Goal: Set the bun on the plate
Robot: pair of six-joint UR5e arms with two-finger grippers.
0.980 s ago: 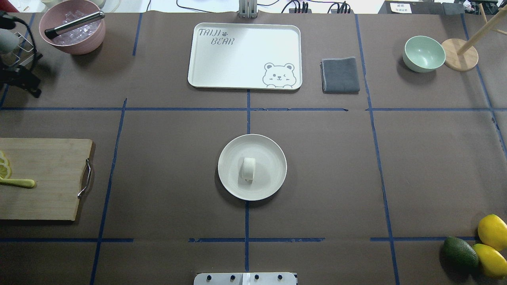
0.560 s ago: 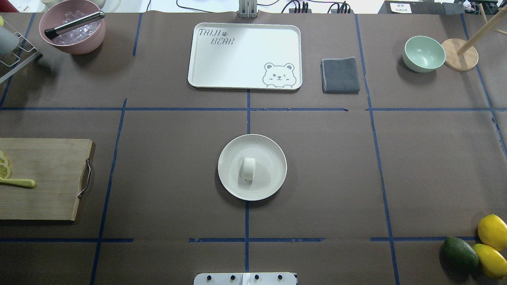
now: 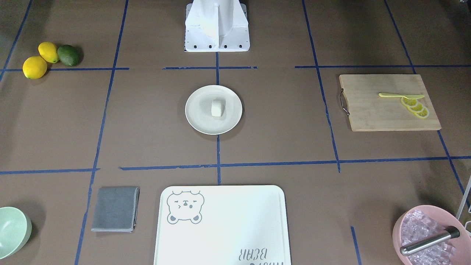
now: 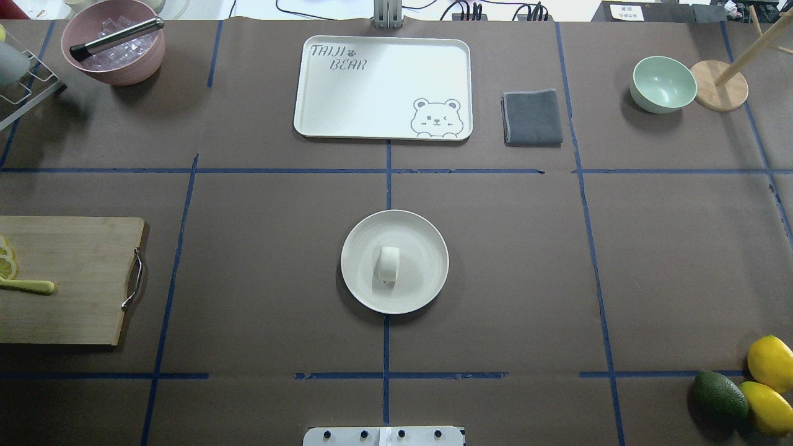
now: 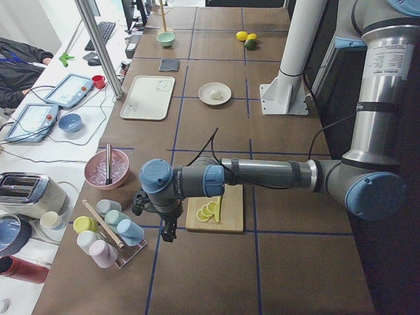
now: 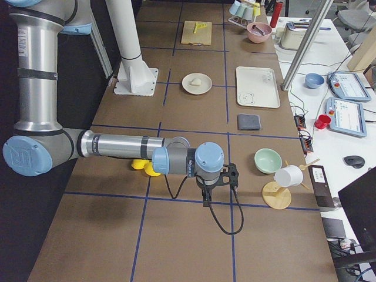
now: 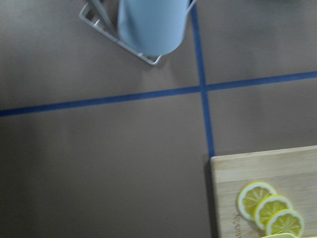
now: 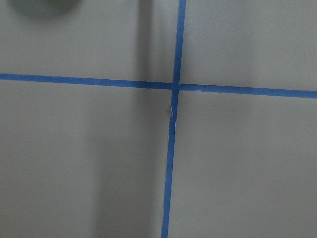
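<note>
From overhead, the wooden cutting board (image 4: pixel 74 279) sits at my far left with lemon slices (image 4: pixel 7 260) at its outer edge. Farther out, the pink bowl (image 4: pixel 133 75) holds ice with a metal tool (image 4: pixel 118 37) lying across it. The left gripper (image 5: pixel 168 233) shows only in the left side view, hanging over the table between the cutting board and a rack of pastel cups (image 5: pixel 108 230). I cannot tell how wide its jaws stand, but they have hold of nothing. In the middle, the bun (image 4: pixel 388 264) lies on the plate (image 4: pixel 424 285), near its centre and well apart from both arms. The bear-print tray (image 4: pixel 384 87) sits beyond it. Next come the grey cloth (image 4: pixel 533 118), the mint-green bowl (image 4: pixel 663 83) and, in the near right corner, two lemons (image 4: pixel 770 362) beside an avocado (image 4: pixel 720 395). The right gripper (image 6: pixel 220 179) shows only in the right side view, high over the table near the mint-green bowl. I cannot judge how wide its jaws stand either.
</note>
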